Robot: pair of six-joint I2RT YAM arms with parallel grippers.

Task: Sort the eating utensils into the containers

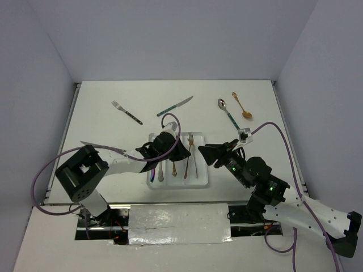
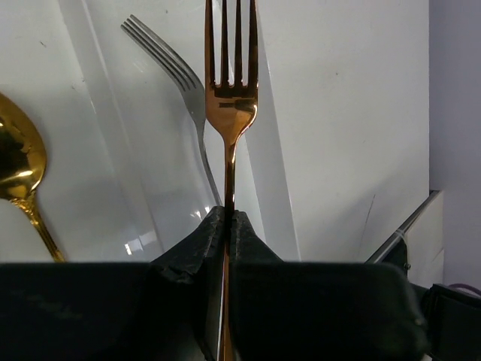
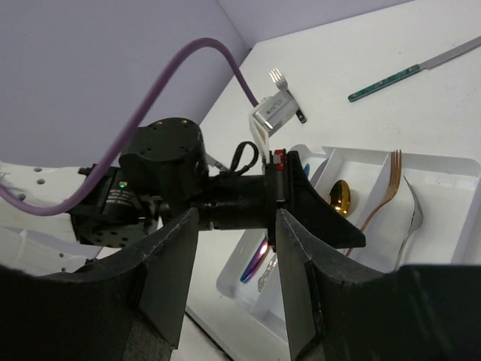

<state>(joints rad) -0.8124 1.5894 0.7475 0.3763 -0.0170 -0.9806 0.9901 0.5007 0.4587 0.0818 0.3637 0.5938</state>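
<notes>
Copper fork [image 2: 231,83] sits pinched by its handle between the fully closed fingers [image 2: 203,241] of the left gripper [image 2: 228,226], its tines pointing straight away from the wrist. Only the left wrist view shows this grip closely. Whether the fork touches the white tray [image 2: 263,173] beneath it I cannot tell. In that view a silver fork [image 2: 176,71] lies just beside the held one, its handle running in toward the fingertips. A gold spoon [image 2: 19,162] lies further out, in the next compartment.

The right wrist view adds a purple piece [image 3: 252,267] and a silver piece [image 3: 268,277]. Both lie in the compartment farthest from the held fork, under the left arm, where the left wrist camera cannot see.

The right gripper [image 3: 234,226] is partly open and holds nothing. The overhead view places it just beside the tray's right edge, facing the left gripper but apart from it.

The overhead view shows what lies out on the table [image 1: 142,93]. Beyond the tray, well apart from both grippers, are a dark-handled fork [image 1: 126,111], a teal-handled knife [image 1: 174,106], a teal-handled spoon [image 1: 227,111] and a second gold spoon [image 1: 243,106]. A plain knife [image 1: 102,146] lies beside the left arm.
</notes>
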